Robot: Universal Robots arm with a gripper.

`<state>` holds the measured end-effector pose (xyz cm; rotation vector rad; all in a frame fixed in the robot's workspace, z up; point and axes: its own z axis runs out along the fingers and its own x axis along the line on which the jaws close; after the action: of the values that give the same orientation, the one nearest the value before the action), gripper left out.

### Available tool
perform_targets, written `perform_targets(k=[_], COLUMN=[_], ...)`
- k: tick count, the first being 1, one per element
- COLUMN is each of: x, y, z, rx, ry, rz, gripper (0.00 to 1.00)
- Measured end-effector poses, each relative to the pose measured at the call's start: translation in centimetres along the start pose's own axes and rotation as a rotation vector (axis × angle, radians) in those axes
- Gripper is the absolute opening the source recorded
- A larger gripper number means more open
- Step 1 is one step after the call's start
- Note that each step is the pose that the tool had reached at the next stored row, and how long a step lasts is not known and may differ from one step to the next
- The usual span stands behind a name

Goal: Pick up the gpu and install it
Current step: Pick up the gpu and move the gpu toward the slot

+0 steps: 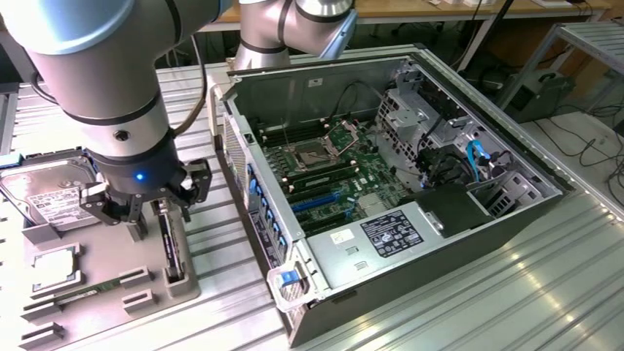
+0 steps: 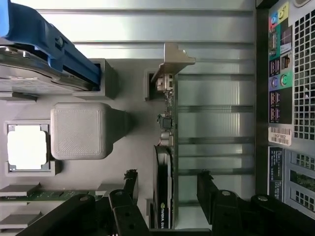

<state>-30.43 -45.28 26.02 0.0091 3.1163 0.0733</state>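
Observation:
The gpu (image 1: 172, 252) stands on its long edge in a slot of the grey fixture tray (image 1: 107, 322), at the exterior view's left. In the wrist view the gpu (image 2: 164, 196) appears as a thin black card edge with its silver bracket (image 2: 172, 61) at the far end. My gripper (image 1: 163, 219) hovers just over it and is open. One finger (image 2: 130, 184) sits on each side of the card, and neither touches it. Nothing is held.
A silver hard drive (image 1: 54, 194), a CPU (image 1: 57, 267) and a green memory stick (image 1: 83, 296) share the tray. The open computer case (image 1: 507, 219) lies to the exterior view's right, its motherboard (image 1: 322, 175) exposed, close beside the tray. The case's rear ports (image 2: 288, 88) flank the gpu.

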Motion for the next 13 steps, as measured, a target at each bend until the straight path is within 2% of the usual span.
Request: perform_targets(k=[13], x=[0.4], y=[-0.12], z=[1.61], rx=[-0.0001], ry=[0.0002], rz=[0.0], gripper=[0.6])
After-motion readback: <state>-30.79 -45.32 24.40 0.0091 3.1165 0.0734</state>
